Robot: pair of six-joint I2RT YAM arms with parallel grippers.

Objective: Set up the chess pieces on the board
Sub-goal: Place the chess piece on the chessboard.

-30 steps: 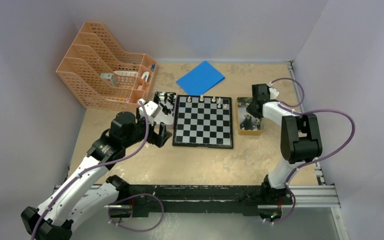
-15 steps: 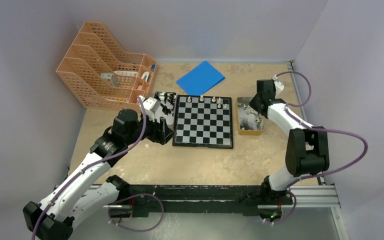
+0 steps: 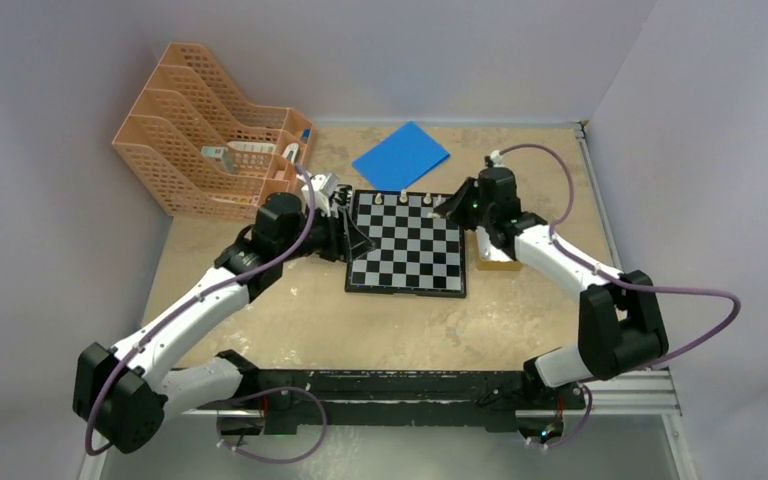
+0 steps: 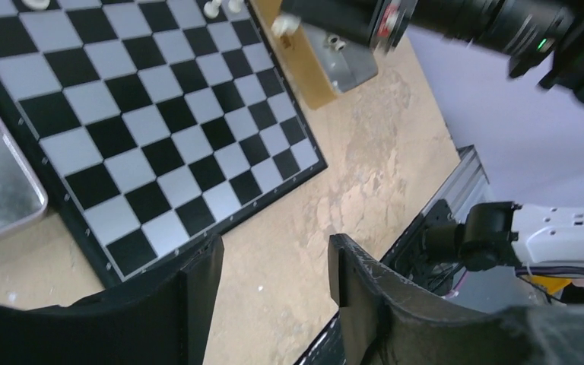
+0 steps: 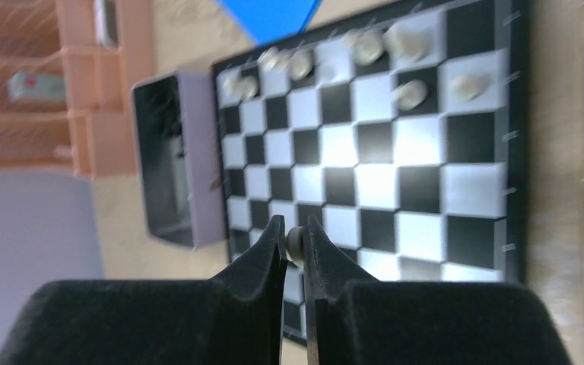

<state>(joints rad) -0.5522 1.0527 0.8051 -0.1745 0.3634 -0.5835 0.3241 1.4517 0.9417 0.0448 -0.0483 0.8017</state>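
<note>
Cream chess piece (image 5: 295,245) clamped in right pincer (image 5: 295,228) above the board (image 5: 418,190); left pincer (image 4: 274,251) gaping, empty, at the board's left edge.

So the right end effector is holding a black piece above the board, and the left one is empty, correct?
Not quite. The piece is pale cream-white, not black. The right wrist view shows it pinched in the right end effector above the board. The rest holds: the left end effector is empty, its jaws apart.
</note>
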